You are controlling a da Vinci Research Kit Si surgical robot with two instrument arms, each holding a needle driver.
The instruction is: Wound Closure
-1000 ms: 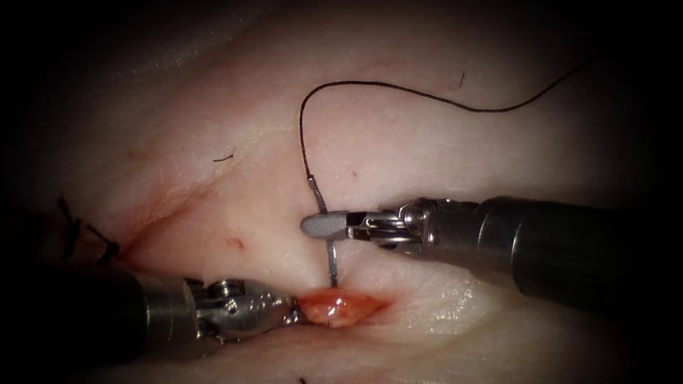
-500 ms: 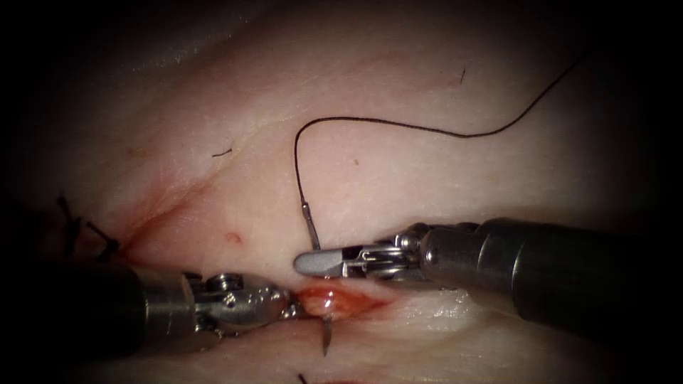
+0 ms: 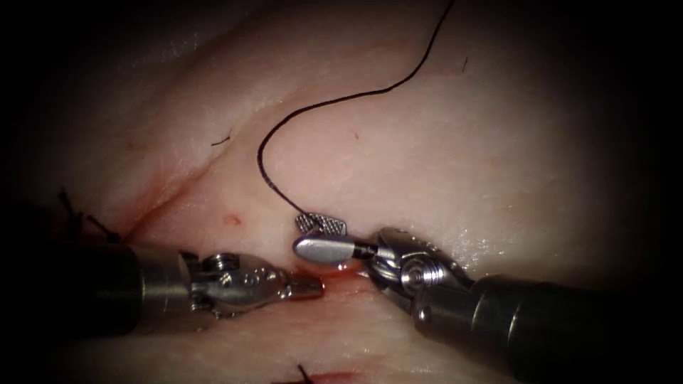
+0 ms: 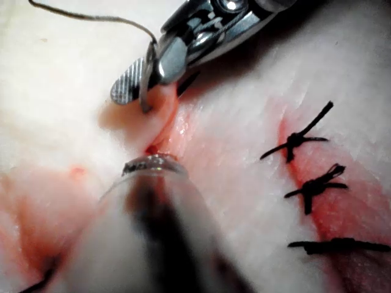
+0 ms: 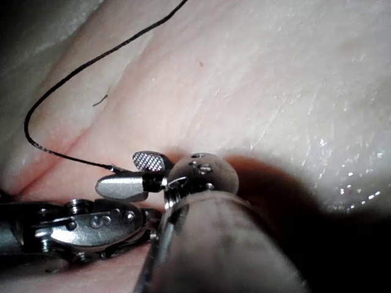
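Observation:
The cut (image 3: 341, 279) runs across the tissue (image 3: 427, 142), red at its lips. My right tool (image 3: 321, 236) stands open at the cut's far lip, one ridged jaw lifted. The needle's tail (image 4: 145, 91) stands between those jaws, touched by neither. The middle of the needle is buried in the tissue, and its point shows out on the other side. Dark thread (image 3: 284, 117) curls up and away from the tail. My left tool (image 3: 307, 286) comes in from the left, shut on the tissue's edge at the cut. Its blurred shaft (image 4: 159, 232) appears in the left wrist view.
Three tied stitches (image 4: 299, 139) close another stretch of the wound, beside the left tool in the left wrist view. Short cut thread ends (image 3: 224, 140) lie on the tissue. The right tool's shaft (image 3: 555, 320) crosses the near right.
The right tool swung down with the needle and drove it into the tissue at the cut. It then opened and let the needle go. The thread followed leftward.

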